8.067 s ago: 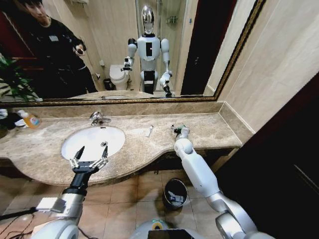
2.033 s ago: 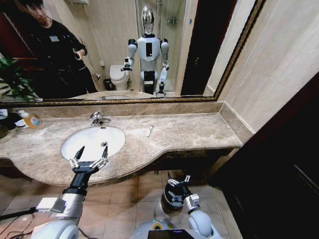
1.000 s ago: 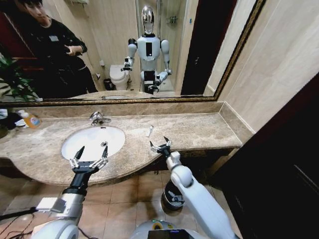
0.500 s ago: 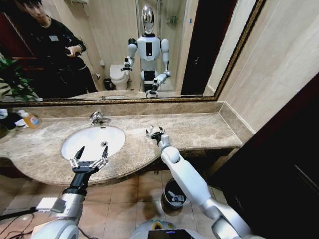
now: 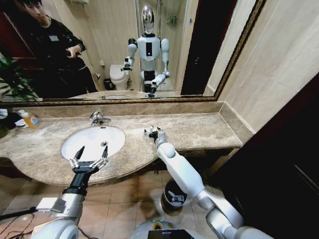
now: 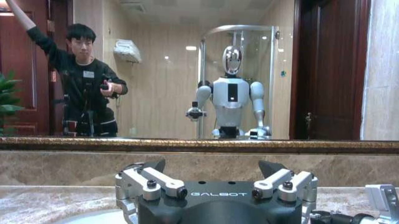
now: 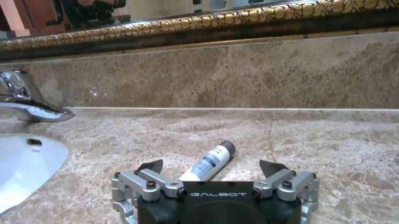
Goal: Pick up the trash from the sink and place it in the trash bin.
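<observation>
On the beige-brown marble bench (image 5: 199,130), just to the right of the white oval sink (image 5: 92,141) and clear of its rim, a small white tube with a dark cap (image 7: 208,164) is seen lying flat, cap end pointed toward the back wall. The right hand (image 5: 152,132) is held low over it with both fingers spread wide; in the right wrist view the tube lies between the two fingertips, not yet gripped. The alignment is judged to be a set-up for closing on the tube's body across its narrow width.

Left hand (image 5: 88,159) is parked above the sink's front rim, fingers open, nothing held.

On the floor below the bench edge the small round black trash bin (image 5: 175,194) is placed, within reach of the right arm; pale litter is visible inside.

Writing: "GALBOT" is read on both hand housings. Dark print on the tube cannot be made out.
</observation>
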{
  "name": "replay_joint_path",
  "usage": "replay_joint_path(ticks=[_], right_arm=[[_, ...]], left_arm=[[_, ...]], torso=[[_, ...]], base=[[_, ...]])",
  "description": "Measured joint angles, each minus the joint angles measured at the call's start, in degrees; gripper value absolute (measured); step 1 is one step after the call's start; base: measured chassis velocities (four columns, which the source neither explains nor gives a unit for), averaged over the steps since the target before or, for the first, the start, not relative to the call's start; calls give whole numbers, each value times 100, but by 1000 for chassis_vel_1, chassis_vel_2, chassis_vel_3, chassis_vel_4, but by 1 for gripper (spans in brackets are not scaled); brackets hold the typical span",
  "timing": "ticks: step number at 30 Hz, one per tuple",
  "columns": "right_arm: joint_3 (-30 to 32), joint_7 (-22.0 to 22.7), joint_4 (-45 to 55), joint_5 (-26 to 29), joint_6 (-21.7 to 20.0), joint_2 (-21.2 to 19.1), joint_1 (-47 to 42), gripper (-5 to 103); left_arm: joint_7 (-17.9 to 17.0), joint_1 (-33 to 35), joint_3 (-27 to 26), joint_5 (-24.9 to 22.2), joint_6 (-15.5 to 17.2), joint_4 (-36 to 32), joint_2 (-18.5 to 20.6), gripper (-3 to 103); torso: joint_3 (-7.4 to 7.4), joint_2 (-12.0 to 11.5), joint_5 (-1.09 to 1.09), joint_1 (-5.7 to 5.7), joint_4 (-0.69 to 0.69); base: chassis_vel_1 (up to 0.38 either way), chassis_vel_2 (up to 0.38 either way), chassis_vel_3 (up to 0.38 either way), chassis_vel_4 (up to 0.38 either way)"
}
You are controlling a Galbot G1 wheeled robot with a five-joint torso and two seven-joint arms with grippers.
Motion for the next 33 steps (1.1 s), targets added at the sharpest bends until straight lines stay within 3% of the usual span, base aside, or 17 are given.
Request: replay_joint_path(ticks=[6,10,12,15,19,22,23,25,27,30,33], right_arm=[[-12,-50,-19,-19,25,-13,-7,98],[-56,-69,-19,-34,40,-17,-26,79],[-64,-72,-19,-41,44,-17,-34,79],[-89,-83,-23,-60,54,-15,-47,62],[-107,-89,-26,-37,60,-13,-48,51],[-126,-123,-26,-29,82,-28,-53,35],[-126,-123,-26,-29,82,-28,-53,35],[-129,-136,-16,-30,102,-43,-68,25],[-128,-138,-8,-31,107,-48,-74,25],[-128,-141,115,-34,117,-91,-128,9],[-130,-140,226,-33,116,-126,-169,3]], left_arm=[[0,0,0,0,0,0,0,100],[0,0,0,0,0,0,0,100],[0,0,0,0,0,0,0,100],[0,0,0,0,0,0,0,100],[0,0,0,0,0,0,0,100],[0,0,0,0,0,0,0,100],[0,0,0,0,0,0,0,100],[0,0,0,0,0,0,0,100],[0,0,0,0,0,0,0,100],[0,0,0,0,0,0,0,100],[0,0,0,0,0,0,0,100]], torso=[[0,0,0,0,0],[0,0,0,0,0],[0,0,0,0,0],[0,0,0,0,0],[0,0,0,0,0],[0,0,0,0,0],[0,0,0,0,0],[0,1,0,0,0],[0,1,0,0,0],[0,1,0,0,1],[0,1,0,0,0]], base=[[0,0,0,0],[0,0,0,0],[0,0,0,0],[0,0,0,0],[0,0,0,0],[0,0,0,0],[0,0,0,0],[0,0,0,0],[0,0,0,0],[0,0,0,0],[0,0,0,0]])
